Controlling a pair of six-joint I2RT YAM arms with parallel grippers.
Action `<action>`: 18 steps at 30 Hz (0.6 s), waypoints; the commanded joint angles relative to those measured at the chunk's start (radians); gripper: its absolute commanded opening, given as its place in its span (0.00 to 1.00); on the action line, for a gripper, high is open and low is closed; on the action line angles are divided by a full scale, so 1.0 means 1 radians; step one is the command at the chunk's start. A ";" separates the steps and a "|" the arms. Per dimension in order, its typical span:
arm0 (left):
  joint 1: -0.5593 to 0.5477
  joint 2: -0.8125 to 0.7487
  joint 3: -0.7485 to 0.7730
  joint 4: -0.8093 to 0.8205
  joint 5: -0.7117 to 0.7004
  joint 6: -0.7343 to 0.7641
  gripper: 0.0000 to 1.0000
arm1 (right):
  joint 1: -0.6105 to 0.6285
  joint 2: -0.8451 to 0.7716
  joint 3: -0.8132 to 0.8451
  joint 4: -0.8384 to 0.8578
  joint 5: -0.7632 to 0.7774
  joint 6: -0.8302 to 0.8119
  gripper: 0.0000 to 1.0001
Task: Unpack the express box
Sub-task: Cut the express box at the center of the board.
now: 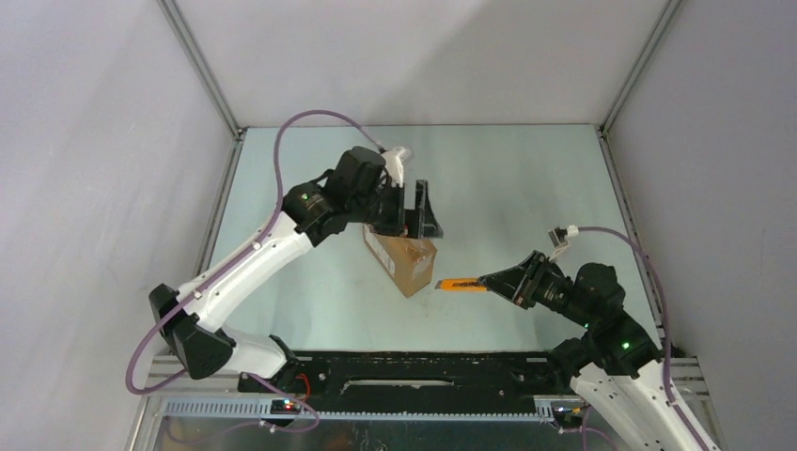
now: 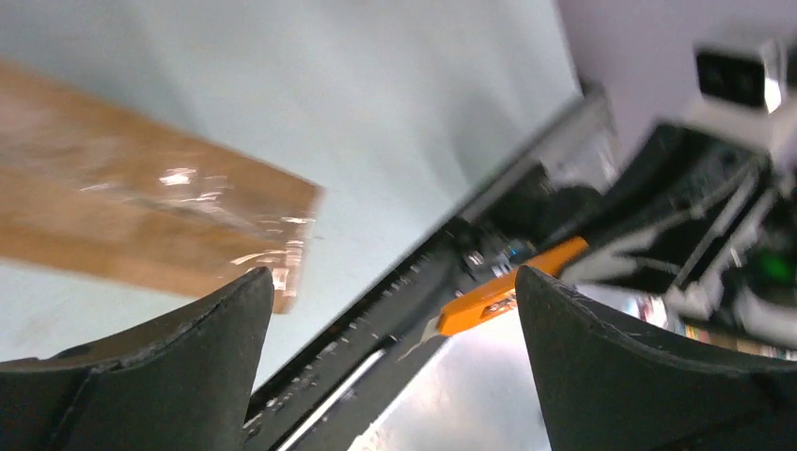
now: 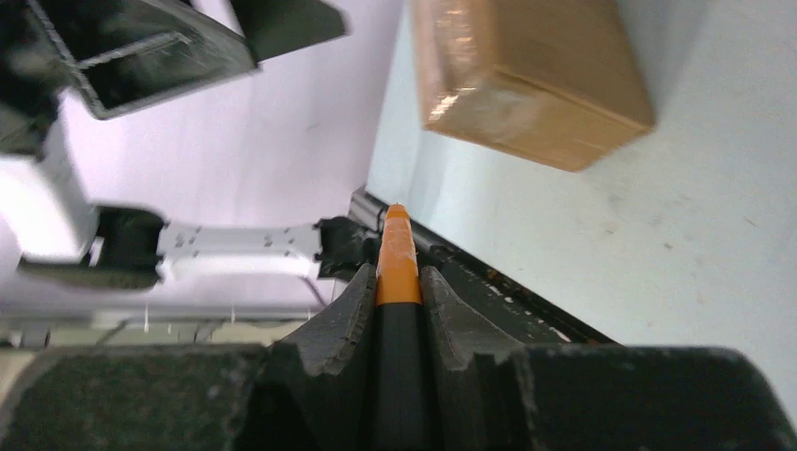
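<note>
The express box (image 1: 407,262), brown cardboard with shiny tape, lies on the pale table near the middle. In the left wrist view the express box (image 2: 141,225) is blurred, beside my left finger and not between the two. My left gripper (image 1: 414,224) (image 2: 390,277) hangs open over the box's far end with nothing in it. My right gripper (image 1: 498,280) (image 3: 398,274) is shut on the orange-and-black utility knife (image 1: 462,285) (image 3: 398,252). The knife's orange tip points at the box's near right corner, a short way off. The box (image 3: 536,75) lies ahead of the knife.
A black rail (image 1: 423,366) runs along the table's near edge between the arm bases. Grey walls and metal corner posts (image 1: 202,66) close in the table on three sides. The left arm's cable (image 1: 282,169) loops above its wrist.
</note>
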 commanded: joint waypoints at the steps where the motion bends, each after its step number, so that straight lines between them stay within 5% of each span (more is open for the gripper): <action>1: 0.058 0.001 0.024 -0.137 -0.390 -0.142 1.00 | 0.067 -0.070 -0.097 0.030 0.341 0.186 0.00; 4: 0.125 0.045 0.062 -0.210 -0.495 -0.190 0.98 | 0.157 -0.098 -0.163 0.058 0.516 0.263 0.00; 8: 0.239 0.100 0.073 -0.213 -0.427 -0.204 0.96 | 0.259 -0.123 -0.227 0.082 0.692 0.350 0.00; 18: 0.263 0.245 0.181 -0.312 -0.410 -0.286 0.97 | 0.277 -0.098 -0.318 0.230 0.756 0.387 0.00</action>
